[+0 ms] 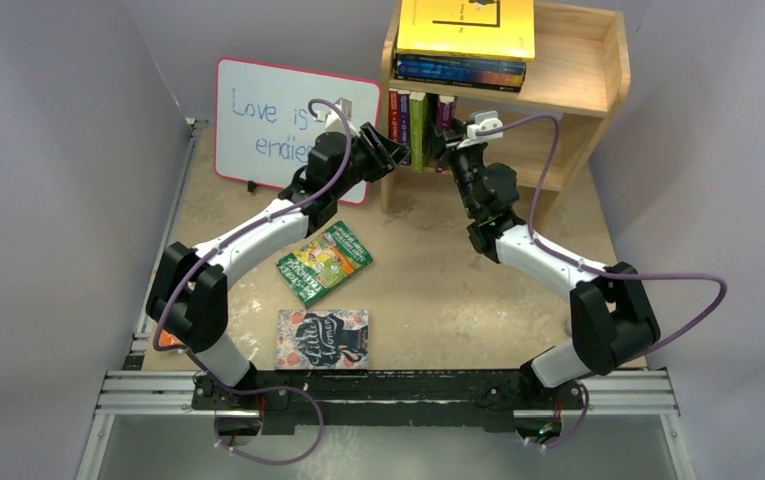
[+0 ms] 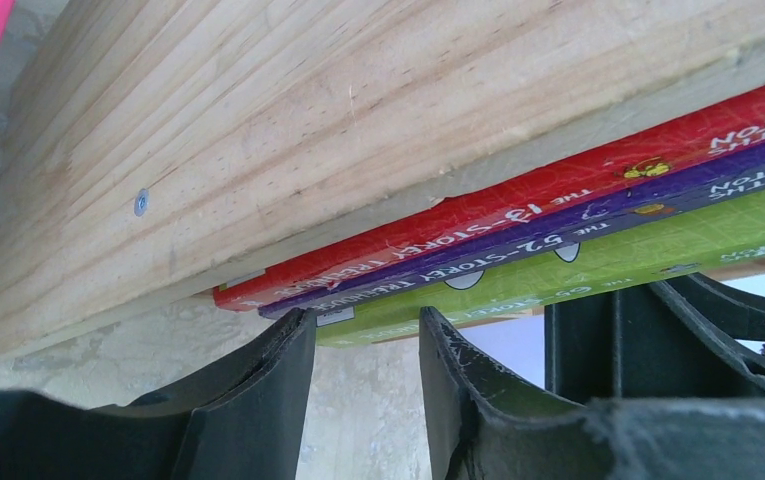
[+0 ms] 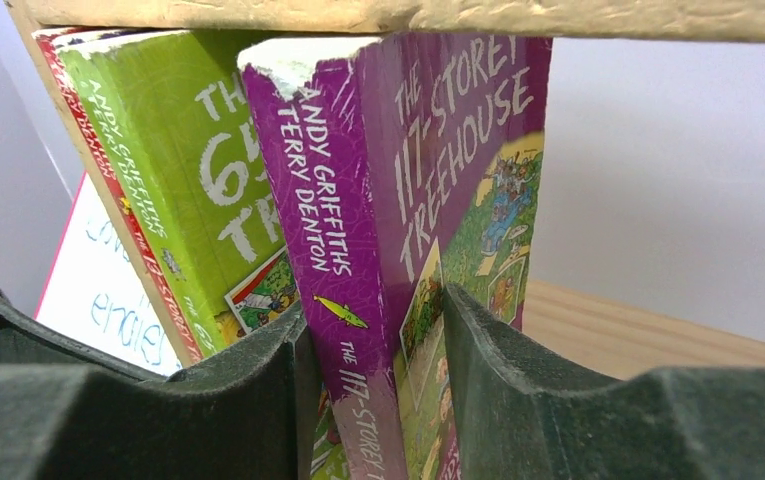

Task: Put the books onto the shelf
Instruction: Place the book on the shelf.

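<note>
The wooden shelf (image 1: 578,70) stands at the back right. A stack topped by a yellow book (image 1: 468,25) lies on its upper tier, and several books (image 1: 416,125) stand upright in its lower tier. My right gripper (image 3: 373,310) is open, its jaws astride the upright purple book (image 3: 398,170), with a slight gap at the spine side. My left gripper (image 2: 366,322) is open and empty, its fingertips just short of the ends of the red book (image 2: 518,205) and green book (image 2: 608,262). Two more books lie on the table: a green one (image 1: 324,262) and Little Women (image 1: 323,338).
A pink-edged whiteboard (image 1: 268,125) leans at the back left, close beside my left arm. The shelf's side panel (image 2: 258,130) is right beside the left fingers. Both grippers (image 1: 390,150) (image 1: 443,150) crowd the lower tier's opening. Grey walls close in on both sides.
</note>
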Robot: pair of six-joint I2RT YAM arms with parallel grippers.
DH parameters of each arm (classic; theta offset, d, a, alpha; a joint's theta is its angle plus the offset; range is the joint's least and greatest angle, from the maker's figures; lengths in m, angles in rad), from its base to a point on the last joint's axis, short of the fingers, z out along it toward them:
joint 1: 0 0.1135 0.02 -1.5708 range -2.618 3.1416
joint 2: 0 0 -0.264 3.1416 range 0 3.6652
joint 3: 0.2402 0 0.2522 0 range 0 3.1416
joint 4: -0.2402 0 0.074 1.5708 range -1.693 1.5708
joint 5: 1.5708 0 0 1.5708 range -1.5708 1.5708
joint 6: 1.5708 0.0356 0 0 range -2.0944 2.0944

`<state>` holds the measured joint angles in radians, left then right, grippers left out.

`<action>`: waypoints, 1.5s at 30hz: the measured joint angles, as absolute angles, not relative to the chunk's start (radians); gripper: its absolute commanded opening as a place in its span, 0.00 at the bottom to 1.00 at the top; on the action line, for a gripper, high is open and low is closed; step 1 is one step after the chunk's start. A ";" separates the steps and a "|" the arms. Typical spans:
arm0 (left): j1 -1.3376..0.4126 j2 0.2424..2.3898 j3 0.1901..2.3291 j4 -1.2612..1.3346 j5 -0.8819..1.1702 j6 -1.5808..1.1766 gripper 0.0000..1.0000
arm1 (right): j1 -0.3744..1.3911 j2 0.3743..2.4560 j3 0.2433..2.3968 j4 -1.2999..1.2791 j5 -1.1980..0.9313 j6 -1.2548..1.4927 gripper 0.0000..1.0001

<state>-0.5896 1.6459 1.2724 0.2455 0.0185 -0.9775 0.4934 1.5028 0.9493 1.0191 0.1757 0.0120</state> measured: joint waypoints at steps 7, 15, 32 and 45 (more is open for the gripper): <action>-0.590 1.646 1.272 0.244 0.018 -0.978 0.44 | 0.496 1.450 0.945 0.938 0.163 0.039 0.47; -0.589 1.645 1.272 0.244 0.019 -0.977 0.45 | 0.500 1.416 0.945 0.878 0.140 0.042 0.54; -0.590 1.645 1.263 0.301 0.036 -0.978 0.44 | 0.519 1.188 0.872 0.725 0.252 0.098 0.37; -0.590 1.645 1.263 0.303 0.049 -0.985 0.38 | 0.513 1.177 0.865 0.607 0.431 0.141 0.39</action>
